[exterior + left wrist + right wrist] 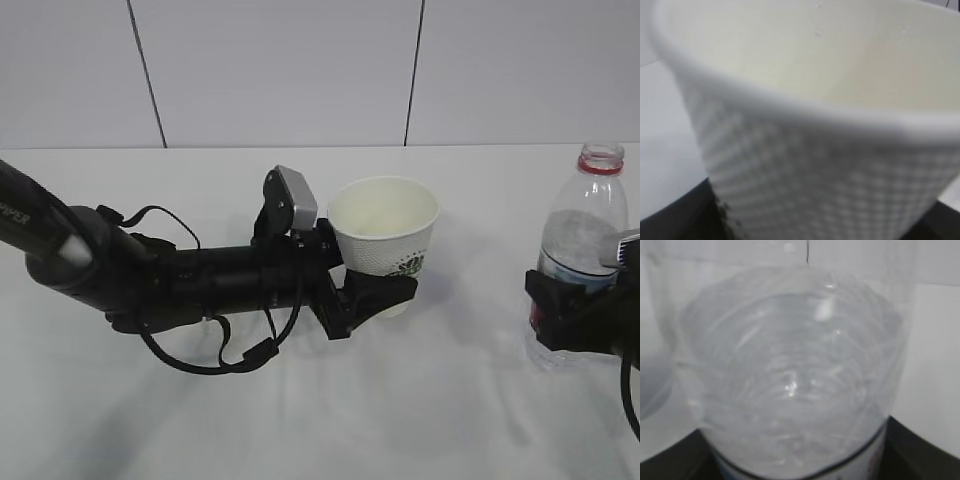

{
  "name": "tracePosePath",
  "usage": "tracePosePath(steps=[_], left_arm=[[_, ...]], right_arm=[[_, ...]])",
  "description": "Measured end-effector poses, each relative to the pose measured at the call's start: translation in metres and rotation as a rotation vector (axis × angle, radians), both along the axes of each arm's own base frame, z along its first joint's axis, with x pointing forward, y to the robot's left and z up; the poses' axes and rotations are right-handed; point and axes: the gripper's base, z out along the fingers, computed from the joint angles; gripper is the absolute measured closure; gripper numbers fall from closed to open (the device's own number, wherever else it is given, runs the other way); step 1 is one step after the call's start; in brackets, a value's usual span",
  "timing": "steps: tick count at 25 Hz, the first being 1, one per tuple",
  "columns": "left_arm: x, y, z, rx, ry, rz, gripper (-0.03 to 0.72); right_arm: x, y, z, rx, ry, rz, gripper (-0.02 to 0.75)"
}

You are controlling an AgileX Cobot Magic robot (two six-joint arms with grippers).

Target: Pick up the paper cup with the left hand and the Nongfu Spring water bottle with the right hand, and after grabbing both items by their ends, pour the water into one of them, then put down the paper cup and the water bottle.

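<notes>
Left claw (pixel 385 290) grips upright paper cup (pixel 385 235), mouth up.

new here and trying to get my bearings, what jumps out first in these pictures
Near the middle of the white table, the black left gripper is clamped around the lower part of a small white tapered paper cup, which is upright with its mouth open. At the right edge, the black right gripper grips a clear ribbed plastic water bottle with a red neck ring and no cap. Clear water shows through its wall.
</notes>
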Motion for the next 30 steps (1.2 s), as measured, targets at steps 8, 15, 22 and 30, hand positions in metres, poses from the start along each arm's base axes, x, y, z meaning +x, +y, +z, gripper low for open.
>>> tracePosePath(steps=[8,15,22,30], left_arm=[[-0.004,-0.004,0.000,0.001,0.018,-0.023,0.134],[-0.012,-0.010,-0.002,0.017,0.014,-0.078,0.134],[-0.022,-0.019,-0.002,0.018,0.017,-0.113,0.134],[-0.023,-0.020,0.003,0.016,0.017,-0.127,0.134]], right_arm=[[-0.002,0.000,0.023,0.010,-0.087,-0.002,0.264],[-0.008,-0.001,0.037,0.013,-0.095,-0.008,0.264],[-0.012,-0.002,0.045,0.005,-0.089,-0.010,0.264],[-0.017,-0.004,0.048,-0.003,-0.040,-0.032,0.264]])
